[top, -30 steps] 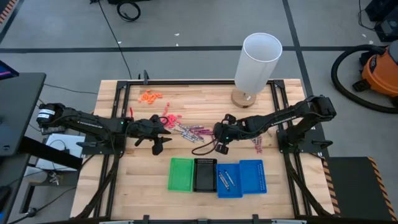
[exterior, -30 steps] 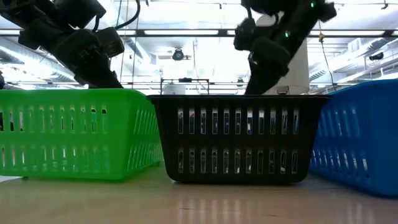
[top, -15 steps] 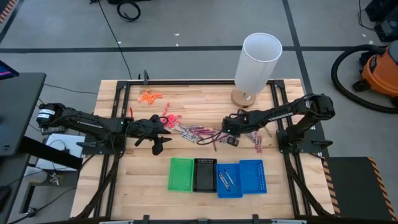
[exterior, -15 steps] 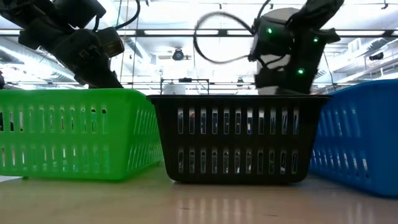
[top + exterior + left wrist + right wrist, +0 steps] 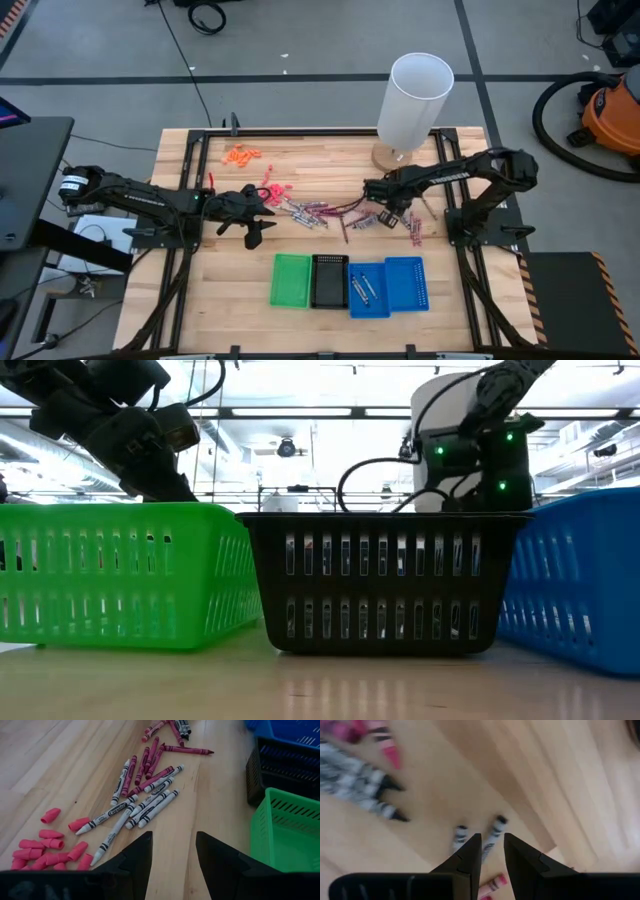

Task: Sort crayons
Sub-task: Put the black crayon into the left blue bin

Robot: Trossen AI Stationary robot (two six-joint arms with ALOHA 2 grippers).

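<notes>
- The crayons [image 5: 312,212] lay loose in a scatter at the middle of the high view, above the row of trays; the left wrist view showed grey-wrapped and maroon ones [image 5: 145,785] lying side by side, several touching.
- Two crayons already lay in the left blue tray [image 5: 354,302], at lower centre of the high view; the green tray [image 5: 290,280] and the black tray [image 5: 329,281] looked bare.
- The left gripper [image 5: 255,220] hovered at centre left, beside the scatter, fingers spread with nothing between them.
- The right gripper [image 5: 388,207] hung low over the right end of the scatter; its wrist view showed the jaws [image 5: 490,851] part-way apart, straddling a grey crayon [image 5: 491,839] on the wood, not visibly pinching it.
- The crayons were likely light, stiff and brittle, with paper wraps that give some friction; round bodies would roll.
- Best hold would be across the wrapped middle, jaws square to the stick, on one lying apart from its neighbours.
- Pink eraser caps [image 5: 45,851] lay near the grey ones and should be avoided.
</notes>
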